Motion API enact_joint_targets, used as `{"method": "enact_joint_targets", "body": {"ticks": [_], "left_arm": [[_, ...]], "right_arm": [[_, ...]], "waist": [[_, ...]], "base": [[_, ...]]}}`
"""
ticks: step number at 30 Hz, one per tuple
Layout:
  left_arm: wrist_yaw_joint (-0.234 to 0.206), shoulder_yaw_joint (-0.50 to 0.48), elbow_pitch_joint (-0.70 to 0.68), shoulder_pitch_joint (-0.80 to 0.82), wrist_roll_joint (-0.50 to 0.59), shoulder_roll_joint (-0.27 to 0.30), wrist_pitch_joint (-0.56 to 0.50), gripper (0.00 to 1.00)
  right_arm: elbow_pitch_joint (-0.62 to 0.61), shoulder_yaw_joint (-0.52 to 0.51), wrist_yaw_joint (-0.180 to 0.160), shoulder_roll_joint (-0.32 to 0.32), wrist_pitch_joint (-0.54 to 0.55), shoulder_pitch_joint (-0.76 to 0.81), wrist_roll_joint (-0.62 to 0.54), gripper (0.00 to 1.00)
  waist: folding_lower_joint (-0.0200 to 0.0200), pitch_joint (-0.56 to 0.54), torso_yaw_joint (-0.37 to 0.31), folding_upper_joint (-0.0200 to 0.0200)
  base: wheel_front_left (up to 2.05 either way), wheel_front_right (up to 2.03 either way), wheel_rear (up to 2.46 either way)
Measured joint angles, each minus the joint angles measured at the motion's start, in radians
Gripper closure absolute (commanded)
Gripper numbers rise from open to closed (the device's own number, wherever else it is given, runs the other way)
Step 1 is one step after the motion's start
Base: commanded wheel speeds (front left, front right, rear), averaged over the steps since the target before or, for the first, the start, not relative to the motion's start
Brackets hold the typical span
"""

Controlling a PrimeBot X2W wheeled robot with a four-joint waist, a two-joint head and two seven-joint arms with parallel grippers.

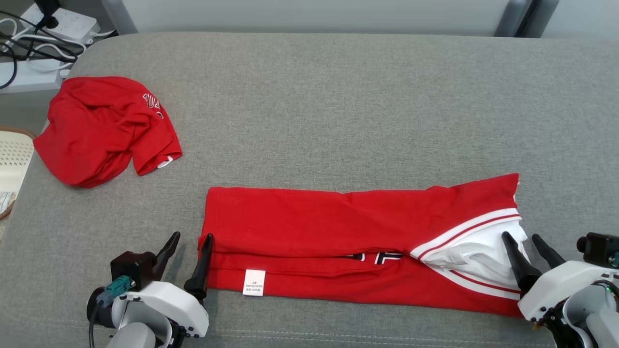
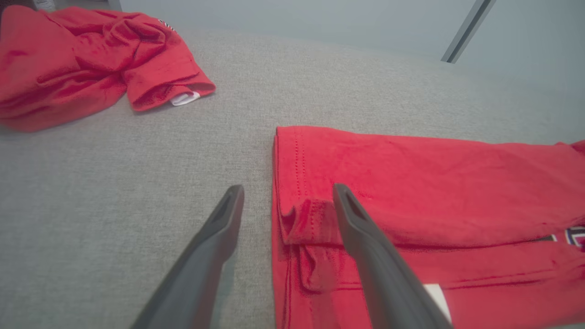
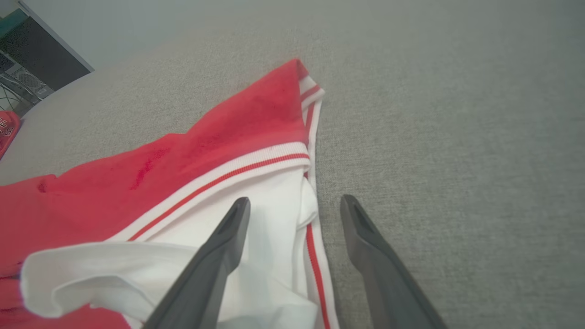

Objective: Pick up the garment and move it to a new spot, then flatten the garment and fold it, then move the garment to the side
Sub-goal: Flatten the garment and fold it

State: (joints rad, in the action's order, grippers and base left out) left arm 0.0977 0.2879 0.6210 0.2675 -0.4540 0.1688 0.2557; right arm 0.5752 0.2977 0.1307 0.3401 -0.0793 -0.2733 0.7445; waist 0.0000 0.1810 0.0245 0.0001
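The garment (image 1: 338, 222) is red with white-and-red striped trim and lies on the grey padded surface (image 1: 338, 106), folded lengthwise into a long band, with a white label (image 1: 254, 282) near its front left. My left gripper (image 1: 191, 237) is open at the band's left end (image 2: 365, 173). One of its fingers (image 2: 215, 237) is over bare grey surface and the other over the fabric's folded corner. My right gripper (image 1: 521, 237) is open at the right end. It straddles the garment's edge beside the white part (image 3: 269, 214), with nothing clamped.
A second red garment (image 1: 104, 128) lies crumpled at the surface's far left, also in the left wrist view (image 2: 87, 59). Beyond that corner sit a power strip with cables (image 1: 58, 24) and a pale woven basket (image 1: 12, 154). Bare grey surface stretches behind the folded band.
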Motion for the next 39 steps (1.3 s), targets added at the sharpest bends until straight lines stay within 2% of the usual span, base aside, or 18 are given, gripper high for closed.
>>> {"method": "enact_joint_targets", "body": {"ticks": [10, 11, 12, 14, 15, 16, 23, 28, 34, 39], "left_arm": [[0.016, -0.025, -0.014, 0.001, 0.032, -0.007, 0.0, 0.0], [0.016, -0.027, -0.016, 0.001, 0.033, -0.009, 0.0, 0.0], [0.016, -0.028, -0.016, 0.002, 0.034, -0.012, 0.0, 0.0], [0.017, -0.032, -0.018, 0.002, 0.042, -0.017, 0.0, 0.0], [0.017, -0.033, -0.019, 0.002, 0.042, -0.02, 0.0, 0.0], [0.017, -0.034, -0.021, 0.002, 0.042, -0.022, 0.0, 0.0], [0.025, -0.049, -0.023, 0.003, 0.049, -0.025, 0.0, 0.0], [0.025, -0.06, -0.031, 0.003, 0.058, -0.026, 0.0, 0.0], [0.026, -0.065, -0.043, 0.002, 0.059, -0.034, 0.0, 0.0], [0.026, -0.065, -0.043, 0.0, 0.059, -0.042, 0.0, 0.0]], "right_arm": [[0.064, 0.022, 0.0, -0.026, 0.004, -0.048, 0.0, 0.0], [0.069, 0.028, 0.0, -0.026, 0.005, -0.055, 0.002, 0.06], [0.073, 0.033, 0.0, -0.026, 0.009, -0.06, 0.004, 0.2], [0.079, 0.04, 0.0, -0.026, 0.018, -0.07, 0.012, 0.64], [0.083, 0.044, 0.0, -0.025, 0.024, -0.073, 0.014, 0.77], [0.086, 0.047, 0.0, -0.024, 0.032, -0.077, 0.019, 1.0], [0.097, 0.056, 0.0, -0.021, 0.039, -0.087, 0.052, 1.0], [0.165, -0.009, 0.006, -0.021, -0.015, -0.111, 0.036, 1.0], [0.252, -0.117, 0.004, 0.051, -0.027, -0.145, -0.002, 1.0], [0.262, -0.172, 0.003, 0.094, -0.028, -0.175, -0.035, 1.0]], "waist": [[0.0, 0.031, 0.02, 0.0], [0.0, 0.034, 0.021, 0.0], [0.0, 0.036, 0.023, 0.0], [0.0, 0.039, 0.025, 0.0], [0.0, 0.039, 0.026, 0.0], [0.0, 0.039, 0.027, 0.0], [0.0, 0.037, 0.032, 0.0], [0.0, 0.034, 0.031, 0.0], [0.0, 0.032, 0.027, 0.0], [0.0, 0.032, 0.013, 0.0]], "base": [[0.0, 0.0, 0.0], [0.0, 0.0, 0.0], [0.0, 0.0, 0.0], [0.0, 0.0, 0.0], [0.0, 0.0, 0.0], [0.0, 0.0, 0.0], [0.0, 0.0, 0.0], [0.0, 0.0, 0.0], [0.0, 0.0, 0.0], [0.0, 0.0, 0.0]]}}
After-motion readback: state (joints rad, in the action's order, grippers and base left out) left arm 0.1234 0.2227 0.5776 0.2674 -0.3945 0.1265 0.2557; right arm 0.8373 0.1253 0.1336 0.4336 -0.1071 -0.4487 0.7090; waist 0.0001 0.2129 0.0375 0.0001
